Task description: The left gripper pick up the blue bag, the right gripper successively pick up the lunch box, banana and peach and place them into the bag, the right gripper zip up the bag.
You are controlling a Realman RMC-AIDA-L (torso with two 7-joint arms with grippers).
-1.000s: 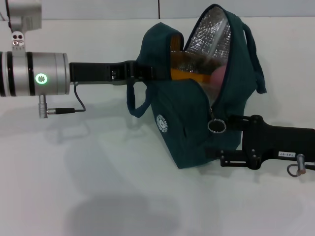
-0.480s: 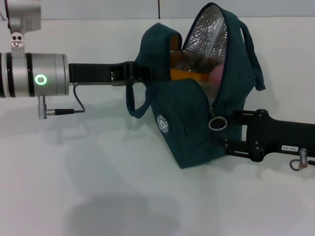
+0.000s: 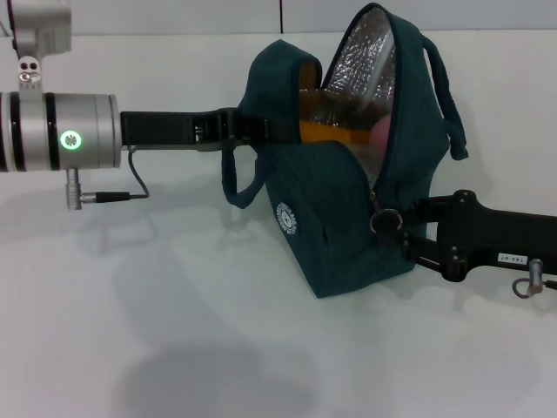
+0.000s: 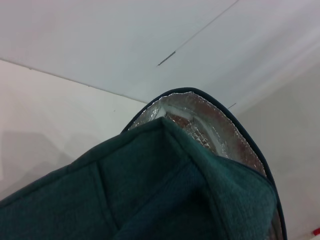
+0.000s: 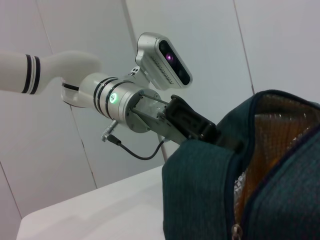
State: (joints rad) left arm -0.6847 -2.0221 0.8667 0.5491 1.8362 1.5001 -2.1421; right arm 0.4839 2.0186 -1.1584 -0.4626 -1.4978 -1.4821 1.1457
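The blue bag [image 3: 335, 218] stands open at the table's middle, silver lining showing; it also fills the left wrist view [image 4: 150, 195] and the right wrist view [image 5: 210, 190]. My left gripper [image 3: 249, 129] is shut on the bag's left top rim, which the right wrist view [image 5: 216, 138] confirms. Inside lie the banana [image 3: 324, 131] and the peach [image 3: 384, 132]. The lunch box shows inside too. My right gripper [image 3: 407, 230] sits low against the bag's right side, just beside the metal ring pull [image 3: 384, 221], its fingers apart.
The white table [image 3: 174, 331] runs to a back wall close behind the bag. One loop handle [image 3: 239, 178] hangs under the left gripper, the other [image 3: 448, 104] drapes over the bag's right side. A cable [image 3: 122, 193] dangles from the left wrist.
My right gripper has closed in on the ring pull, its fingers drawing nearer each other. The left arm and the bag's left side have stayed put.
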